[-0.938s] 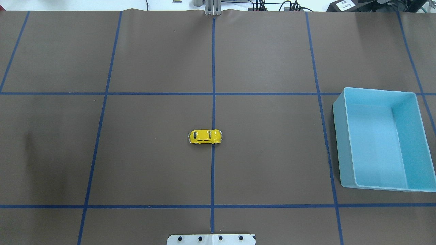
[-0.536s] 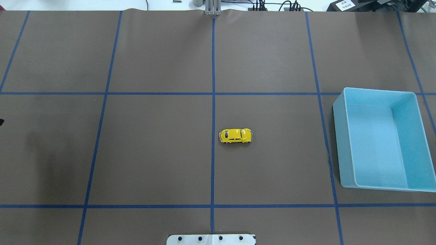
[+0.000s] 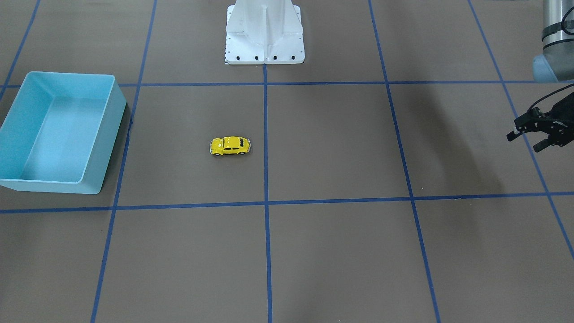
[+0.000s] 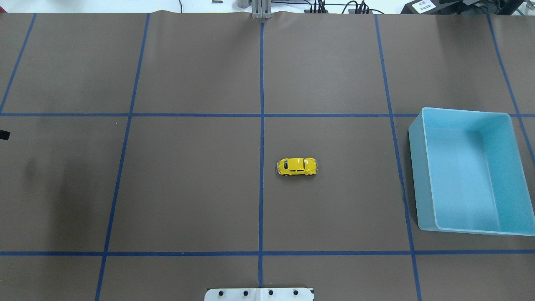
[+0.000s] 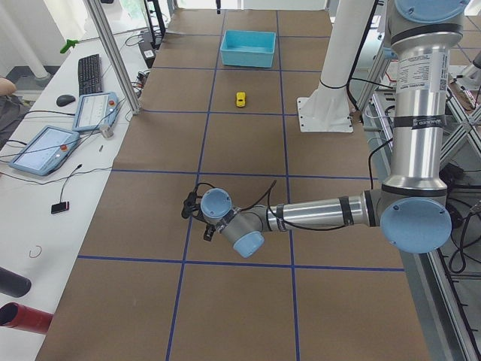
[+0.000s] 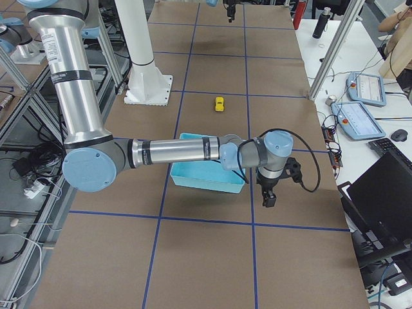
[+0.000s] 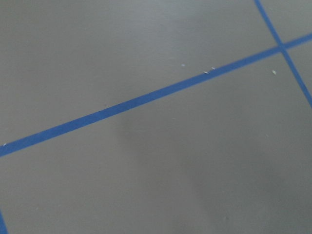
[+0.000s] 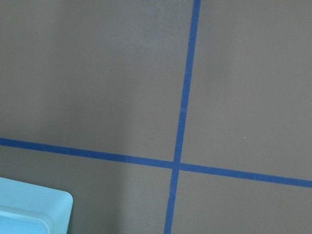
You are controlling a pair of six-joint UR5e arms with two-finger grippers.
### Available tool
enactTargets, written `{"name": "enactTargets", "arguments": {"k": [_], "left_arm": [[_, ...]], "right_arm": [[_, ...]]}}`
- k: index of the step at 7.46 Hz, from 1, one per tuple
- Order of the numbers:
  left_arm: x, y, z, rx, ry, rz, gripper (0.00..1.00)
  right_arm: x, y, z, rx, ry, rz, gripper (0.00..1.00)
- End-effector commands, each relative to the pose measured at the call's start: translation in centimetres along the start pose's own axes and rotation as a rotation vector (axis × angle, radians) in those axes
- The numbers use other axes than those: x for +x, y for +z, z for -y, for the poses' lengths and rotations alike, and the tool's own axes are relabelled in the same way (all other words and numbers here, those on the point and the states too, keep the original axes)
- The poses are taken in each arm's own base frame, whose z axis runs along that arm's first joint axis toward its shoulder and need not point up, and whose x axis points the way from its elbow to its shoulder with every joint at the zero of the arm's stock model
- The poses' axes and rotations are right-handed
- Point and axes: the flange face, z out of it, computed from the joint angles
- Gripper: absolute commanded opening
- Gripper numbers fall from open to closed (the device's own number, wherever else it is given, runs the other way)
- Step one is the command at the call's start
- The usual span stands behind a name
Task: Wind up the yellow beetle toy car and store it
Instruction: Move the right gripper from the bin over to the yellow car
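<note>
A: Where's the yellow beetle toy car (image 4: 297, 167)?
B: On the table (image 4: 188, 196), well apart from the blue bin (image 4: 464, 112). My left gripper (image 3: 525, 141) is spread wide, w/ nothing in it. Right gripper (image 6: 269, 199): same.

Count, table and bench.

- Yellow beetle toy car (image 4: 297, 167): 1.
- Blue bin (image 4: 420, 179): 1, with 1 compartment.
- Robot arms: 2, the left arm (image 5: 316, 214) and the right arm (image 6: 174, 153).
- Grippers: 2, the left gripper (image 3: 525, 140) and the right gripper (image 6: 268, 201). Each has 2 fingers.
- White pedestal (image 3: 264, 31): 1. Dark bolt heads (image 4: 245, 292) along its plate edge in the overhead view: 4.
- Blue tape lines (image 4: 261, 83) in the overhead view: 5 run away from the robot and 2 cross them.
- Side bench, seen from the left end: 2 touch-screen pendants (image 5: 45, 148), 1 keyboard (image 5: 90, 73) and 1 mouse (image 5: 65, 100).
</note>
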Motion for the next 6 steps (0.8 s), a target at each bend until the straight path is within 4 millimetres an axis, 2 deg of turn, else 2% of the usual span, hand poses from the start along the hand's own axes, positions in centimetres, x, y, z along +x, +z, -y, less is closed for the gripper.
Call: {"name": "enactTargets", "arguments": {"k": [1, 2, 3, 4, 6], "left_arm": [[3.8, -1.6, 3.6, -0.085, -0.189, 0.072, 1.00], [5.2, -2.7, 4.6, -0.088, -0.222, 0.121, 1.00], [5.5, -2.8, 4.7, -0.093, -0.235, 0.149, 1.00], [5.6, -3.0, 4.6, -0.109, -0.258, 0.161, 1.00], [2.3, -6.1, 4.9, -0.102, -0.158, 0.227, 1.00]], "right_arm": [[-10.2, -1.1, 5.8, 0.050, -0.185, -0.045, 1.00], [-17.0, -2.0, 6.7, 0.092, -0.293, -0.083, 1.00], [-21.7, -0.2, 6.2, 0.073, -0.364, -0.053, 1.00], [-24.7, -0.7, 6.1, 0.077, -0.406, 0.019, 1.00], [-31.0, -0.7, 4.8, 0.086, -0.512, 0.084, 1.00]]}}
